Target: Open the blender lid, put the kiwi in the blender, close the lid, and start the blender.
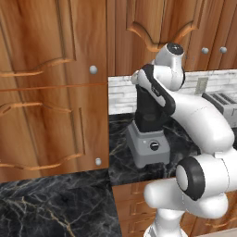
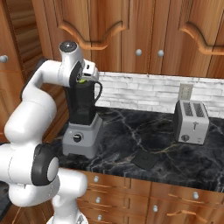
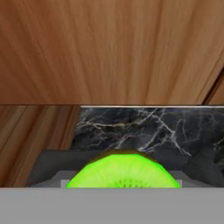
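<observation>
1. Countertop (image 2: 144, 127): black stone with pale veining, running along the wall.
2. Toaster (image 2: 191, 122): silver-grey, two slots on top, upright at the right end of the countertop, near the wall.
3. Backsplash (image 2: 144, 94): white brick pattern, behind the countertop.
4. Wall outlet (image 2: 185, 91): pale plate on the backsplash, above the toaster.
5. Upper cabinets (image 2: 131, 35): brown wood with round grey knobs.
6. Lower drawers (image 2: 131, 192): brown wood, grey knobs, below the countertop edge.
7. Tall cabinet (image 1: 51, 88): wood panels, left of the countertop.
</observation>
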Tool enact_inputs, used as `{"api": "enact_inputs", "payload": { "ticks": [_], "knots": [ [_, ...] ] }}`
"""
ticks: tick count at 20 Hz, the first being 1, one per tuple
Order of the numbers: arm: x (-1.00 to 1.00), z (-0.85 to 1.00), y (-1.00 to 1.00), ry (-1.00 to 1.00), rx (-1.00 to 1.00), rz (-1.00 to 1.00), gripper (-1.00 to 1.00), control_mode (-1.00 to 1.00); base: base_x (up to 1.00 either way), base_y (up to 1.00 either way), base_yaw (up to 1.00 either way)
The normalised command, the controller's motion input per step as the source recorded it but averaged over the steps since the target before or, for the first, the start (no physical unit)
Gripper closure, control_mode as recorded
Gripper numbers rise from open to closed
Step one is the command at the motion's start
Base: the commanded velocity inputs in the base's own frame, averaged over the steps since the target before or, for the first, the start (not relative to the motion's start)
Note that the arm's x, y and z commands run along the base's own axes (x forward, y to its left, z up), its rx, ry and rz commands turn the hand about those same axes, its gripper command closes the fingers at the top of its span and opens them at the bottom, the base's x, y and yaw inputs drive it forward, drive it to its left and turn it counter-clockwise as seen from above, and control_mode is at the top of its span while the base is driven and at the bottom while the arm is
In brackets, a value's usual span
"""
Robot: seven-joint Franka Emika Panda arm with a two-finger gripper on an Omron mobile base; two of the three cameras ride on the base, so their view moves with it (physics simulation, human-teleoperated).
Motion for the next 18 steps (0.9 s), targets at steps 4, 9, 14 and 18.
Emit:
{"api": "enact_inputs", "payload": {
  "ticks": [4, 9, 14, 18],
  "knots": [
    [-0.17, -0.63, 0.03, 0.01, -0.08, 0.0, 1.0, -1.0, 0.0, 0.0, 0.0],
    [-0.04, -0.64, 0.0, 0.07, -0.06, 0.0, -1.0, -1.0, 0.0, 0.0, 0.0],
    [0.0, -0.15, 0.02, 0.03, -0.01, 0.0, -1.0, -1.0, 0.0, 0.0, 0.0],
    [0.0, 0.0, 0.0, 0.0, 0.0, 0.0, -1.0, -1.0, 0.0, 0.0, 0.0]
  ]
}}
